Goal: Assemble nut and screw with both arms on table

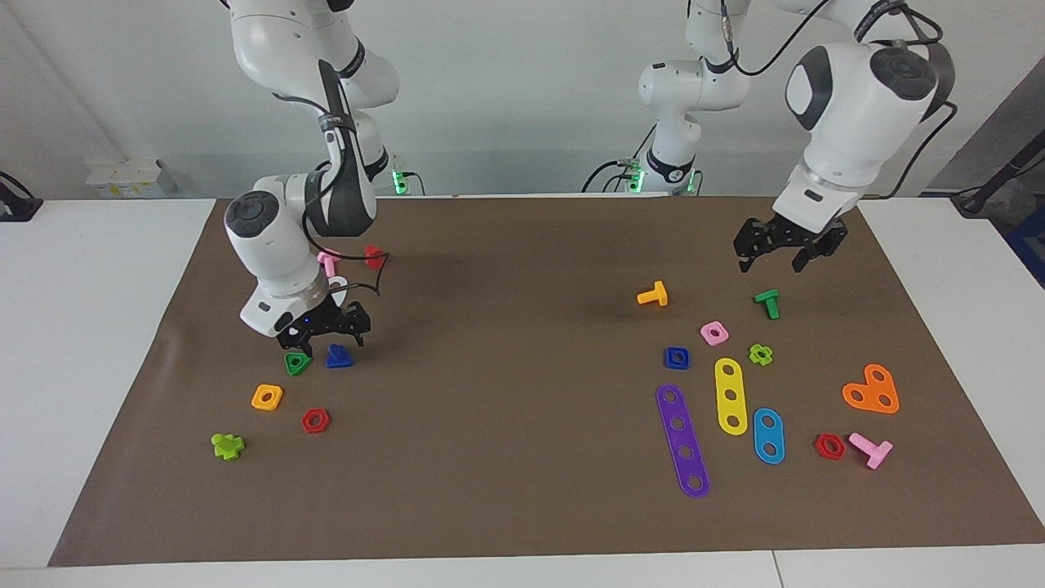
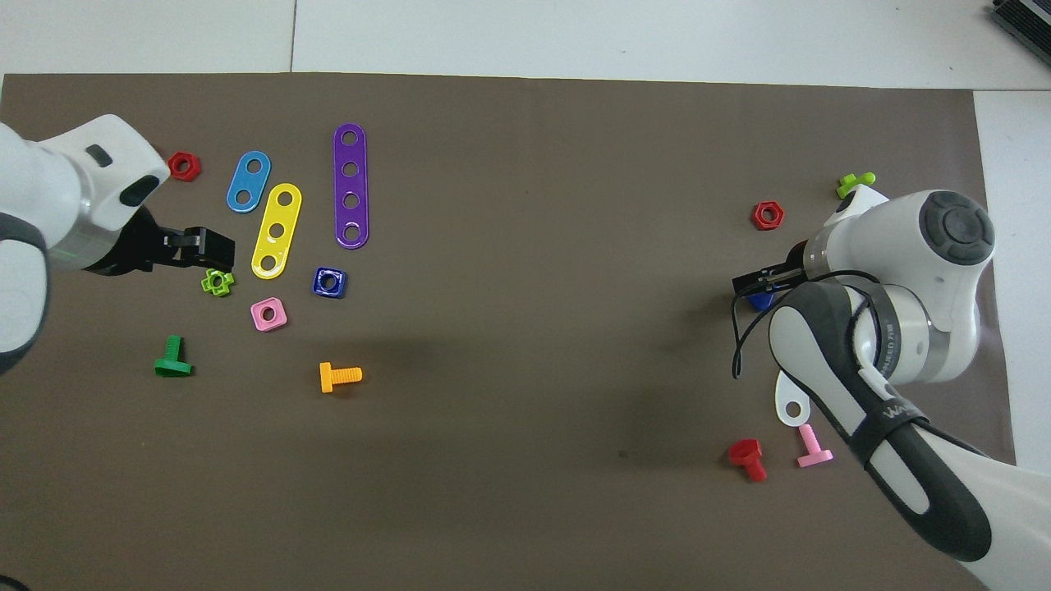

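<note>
The dark-blue square nut lies flat on the brown mat of the table, toward the left arm's end. The dark-blue screw lies toward the right arm's end beside a green triangular nut. My right gripper hangs open just over the screw, hiding most of it in the overhead view. Over the mat near a green screw, my left gripper is raised and open, holding nothing and well apart from the nut.
Around the nut lie a pink square nut, a light-green nut, an orange screw and purple, yellow and blue strips. Near the screw lie an orange square nut and a red hex nut.
</note>
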Controlling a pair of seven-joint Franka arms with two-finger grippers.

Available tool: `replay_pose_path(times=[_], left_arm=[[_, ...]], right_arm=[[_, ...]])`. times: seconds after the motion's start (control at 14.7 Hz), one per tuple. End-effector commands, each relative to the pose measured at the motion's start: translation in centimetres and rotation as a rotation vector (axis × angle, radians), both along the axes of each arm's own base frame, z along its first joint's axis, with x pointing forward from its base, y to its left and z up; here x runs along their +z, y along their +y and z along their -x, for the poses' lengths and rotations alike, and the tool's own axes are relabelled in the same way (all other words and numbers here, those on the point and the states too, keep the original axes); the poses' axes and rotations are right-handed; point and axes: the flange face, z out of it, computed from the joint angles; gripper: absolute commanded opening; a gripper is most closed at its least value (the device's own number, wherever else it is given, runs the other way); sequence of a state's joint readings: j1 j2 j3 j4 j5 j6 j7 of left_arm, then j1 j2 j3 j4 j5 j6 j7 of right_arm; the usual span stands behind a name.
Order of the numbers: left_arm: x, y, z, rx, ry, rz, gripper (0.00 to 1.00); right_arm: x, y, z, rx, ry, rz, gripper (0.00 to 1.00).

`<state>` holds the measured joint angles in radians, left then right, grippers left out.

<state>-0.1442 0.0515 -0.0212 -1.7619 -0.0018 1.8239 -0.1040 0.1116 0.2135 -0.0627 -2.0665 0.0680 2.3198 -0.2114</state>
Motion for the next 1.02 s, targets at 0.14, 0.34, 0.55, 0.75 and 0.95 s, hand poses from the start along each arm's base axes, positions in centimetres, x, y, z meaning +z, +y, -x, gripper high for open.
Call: replay_pose_path(times=[0.14,0.34,0.55,0.75,0.95], left_arm=[[-7.0,-2.9,-1.7,0.040,-0.052,0.021,0.92],[-11.2,-4.2,-2.1,0.023,-0.075,0.027,0.91],[-15.5,-5.6,-2.2,-0.005,-0.093,0.032,0.87],[-19.8,-6.6,-2.0,-0.029,-0.077,0.029,0.82],[-21.0,-6.3,-1.8,-0.052,-0.071,0.025,0.79]], right_arm=[[-1.6,-0.7,0.6,0.024,-0.040,-0.013,0.81],[-1.6,-0.7,0.6,0.031,-0.042,-0.012,0.59],[-2.1,-0.8,0.7,0.034,-0.041,-0.011,0.44],[-2.4,-0.8,0.8,0.031,-0.048,-0.010,0.44],[-2.5,-0.8,0.8,0.024,-0.050,-0.010,0.44]])
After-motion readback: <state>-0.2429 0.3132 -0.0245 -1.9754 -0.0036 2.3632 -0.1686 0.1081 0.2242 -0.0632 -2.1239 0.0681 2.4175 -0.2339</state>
